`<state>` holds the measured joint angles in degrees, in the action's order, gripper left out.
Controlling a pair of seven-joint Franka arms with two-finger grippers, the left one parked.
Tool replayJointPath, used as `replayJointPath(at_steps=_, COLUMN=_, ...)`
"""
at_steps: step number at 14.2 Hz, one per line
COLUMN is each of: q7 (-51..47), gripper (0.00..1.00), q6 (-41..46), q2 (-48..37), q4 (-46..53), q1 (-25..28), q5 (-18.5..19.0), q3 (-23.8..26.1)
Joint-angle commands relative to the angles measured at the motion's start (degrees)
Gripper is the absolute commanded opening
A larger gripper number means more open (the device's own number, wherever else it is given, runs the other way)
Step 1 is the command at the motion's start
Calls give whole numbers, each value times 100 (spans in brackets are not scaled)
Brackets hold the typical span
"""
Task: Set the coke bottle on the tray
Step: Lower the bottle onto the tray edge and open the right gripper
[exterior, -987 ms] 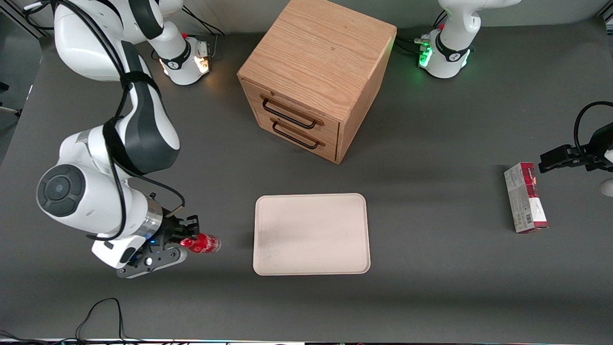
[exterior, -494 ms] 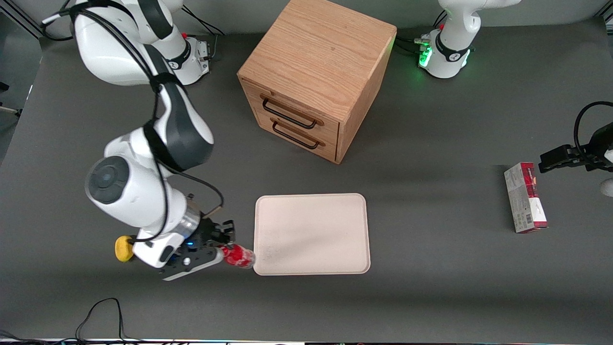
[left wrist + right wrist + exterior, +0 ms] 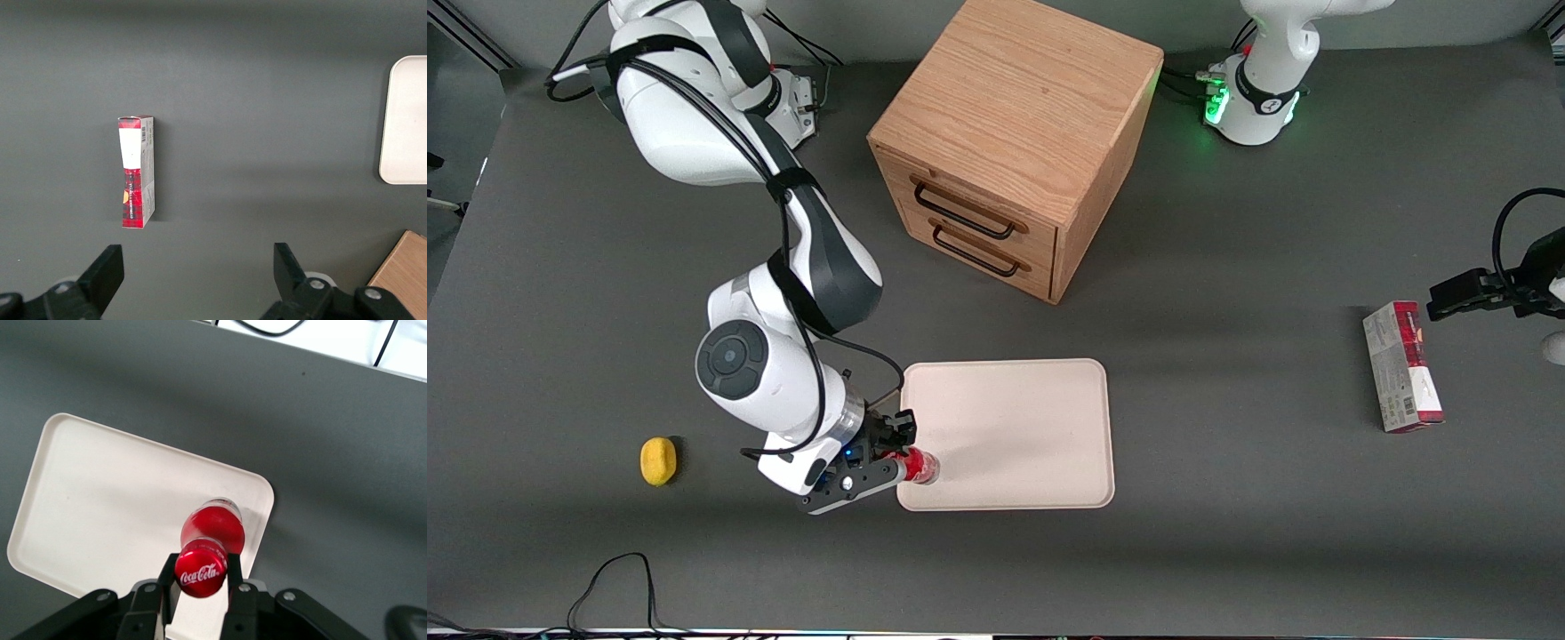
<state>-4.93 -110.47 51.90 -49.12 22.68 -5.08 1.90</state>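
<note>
Since the earlier frames the working arm's end effector (image 3: pixel 902 449) has travelled along the dark grey tabletop (image 3: pixel 1227 551) from the working arm's end toward the flat cream-white rectangular tray (image 3: pixel 1032 418) with rounded corners, carrying the small red-capped, red-labelled coke bottle (image 3: pixel 919 467) with it; a small yellow lemon-like lump (image 3: pixel 658 460), hidden under the arm at first, now lies uncovered on the tabletop, well away from the end effector toward the working arm's end; the tray itself has not shifted. The bottle now hangs above the tray's corner nearest the end effector; whether it touches the tray surface cannot be told; nothing else is on the tray. In the right wrist view the end effector (image 3: pixel 200 577) has its two black fingers (image 3: pixel 234 568) closed narrowly on the neck of the coke bottle (image 3: pixel 212 532) just below the cap, the tray (image 3: pixel 100 493) spreading beneath it.
</note>
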Motion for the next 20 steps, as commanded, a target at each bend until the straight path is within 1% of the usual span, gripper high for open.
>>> replayJointPath(at_steps=1, q7=-131, gripper=0, q6=-115, q2=4, q4=-123, q1=34, q5=147, q3=21)
replayJointPath(at_steps=6, q7=-131, gripper=0, q6=-440, q2=162, q4=-150, q1=43, q5=174, q3=13)
replayJointPath(at_steps=8, q7=-139, gripper=0, q6=-555, q2=198, q4=-168, q1=52, q5=471, q3=13)
replayJointPath(at_steps=9, q7=-148, gripper=0, q6=-572, q2=215, q4=-168, q1=78, q5=560, q3=21)
replayJointPath(at_steps=12, q7=-157, gripper=0, q6=-608, q2=242, q4=-168, q1=96, q5=561, q3=21)
replayJointPath(at_steps=13, q7=-166, gripper=27, q6=-608, q2=242, q4=-168, q1=96, q5=543, q3=30)
replayJointPath(at_steps=14, q7=-166, gripper=75, q6=-608, q2=242, q4=-168, q1=96, q5=534, q3=21)
replayJointPath(at_steps=15, q7=-166, gripper=100, q6=-608, q2=242, q4=-168, q1=96, q5=534, q3=30)
replayJointPath(at_steps=20, q7=-175, gripper=100, q6=-608, q2=242, q4=-203, q1=96, q5=517, q3=30)
